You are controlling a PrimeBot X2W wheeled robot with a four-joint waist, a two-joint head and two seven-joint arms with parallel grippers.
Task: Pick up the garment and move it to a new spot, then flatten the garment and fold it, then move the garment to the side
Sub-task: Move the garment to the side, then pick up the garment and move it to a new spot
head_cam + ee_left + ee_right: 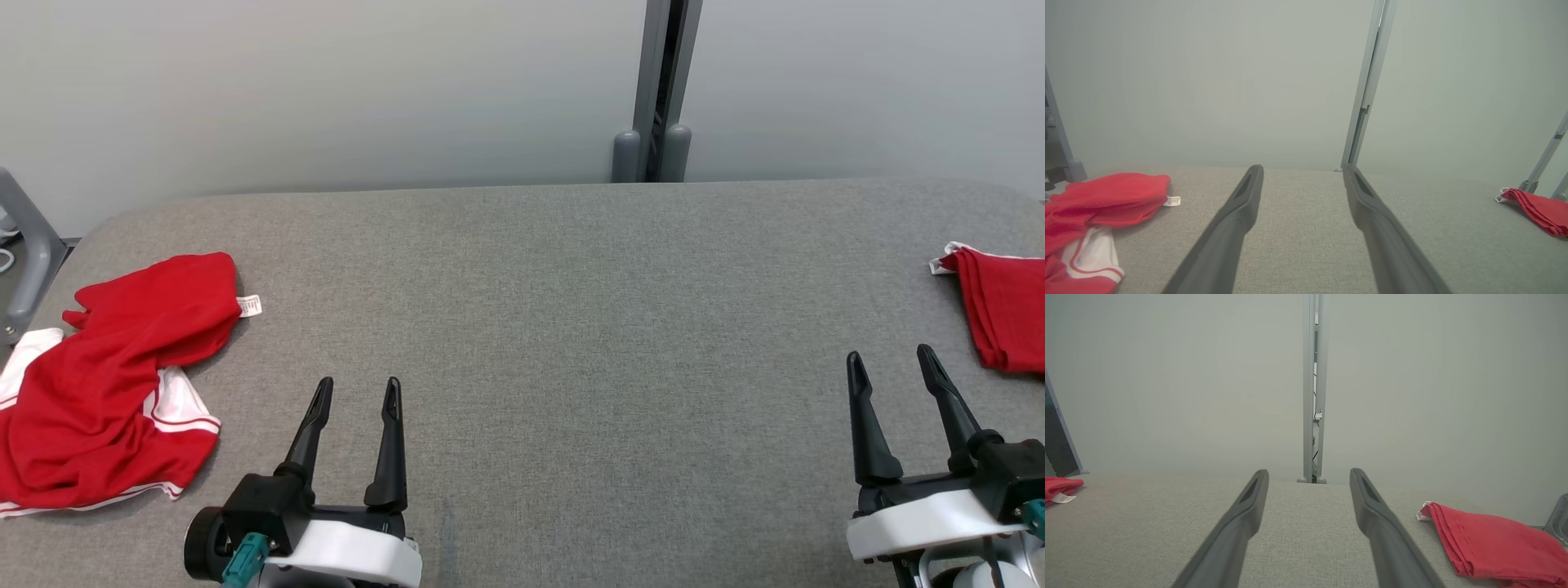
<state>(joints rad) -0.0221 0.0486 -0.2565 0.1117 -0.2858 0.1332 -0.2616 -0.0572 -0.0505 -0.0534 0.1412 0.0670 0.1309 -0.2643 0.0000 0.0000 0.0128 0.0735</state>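
crumpled garment (pixel 114 384): red with white, red-striped trim, lying in a loose heap at the left end of the tabletop (pixel 571 327), its left part running out past the edge of the head view. not held, nothing touching it. a small white label (pixel 250 306) sticks out at its far right corner and lies flat on the grey fabric surface.

left tool (pixel 359 384): jaws spread wide, empty, fingers pointing away from the robot over bare surface. it stands just right of the heap's near corner, apart from it. in the left wrist view the heap shows to the left of the two fingers, clear of both.

right tool (pixel 890 353): jaws spread wide, empty, near the right end of the tabletop.

folded garment (pixel 1004 310): red, neatly stacked in layers, a bit of white showing at its far corner, at the right end, just right of the right tool and apart from it.

middle of the tabletop between the two tools: plain grey fabric.

behind: pale wall (pixel 326 82) with an upright grey post (pixel 657 90) at the far edge.
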